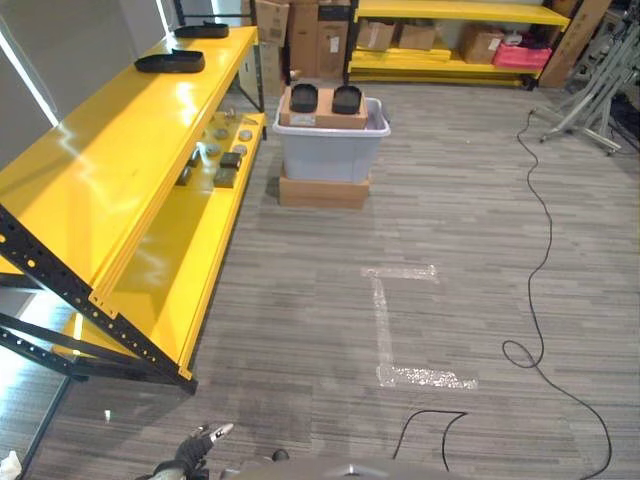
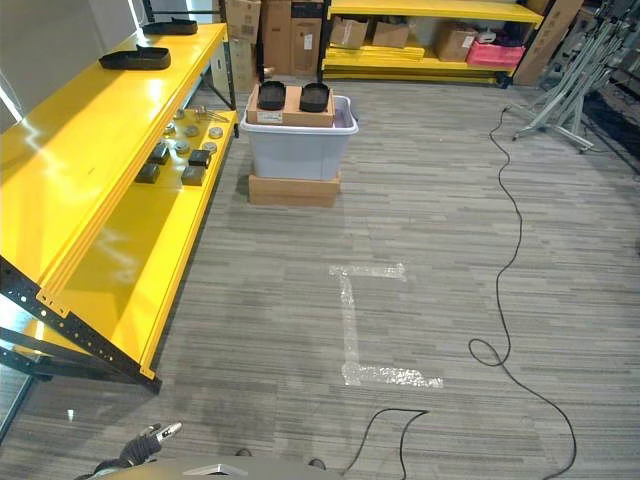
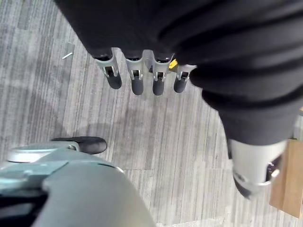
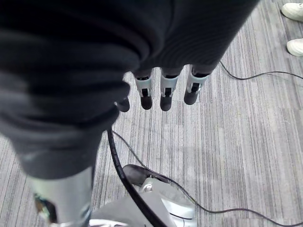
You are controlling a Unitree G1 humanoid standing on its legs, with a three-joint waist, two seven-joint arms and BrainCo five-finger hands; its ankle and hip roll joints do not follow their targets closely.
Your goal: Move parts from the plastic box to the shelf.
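head eyes share the floor from above; wrist views face it closely.

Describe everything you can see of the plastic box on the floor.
The plastic box is a pale grey, translucent-looking tub with a rolled rim, standing upright on a flat cardboard box on the carpet, beside the end of the yellow shelf. Across its top rests a cardboard carton carrying two black parts. Neither hand touches it.
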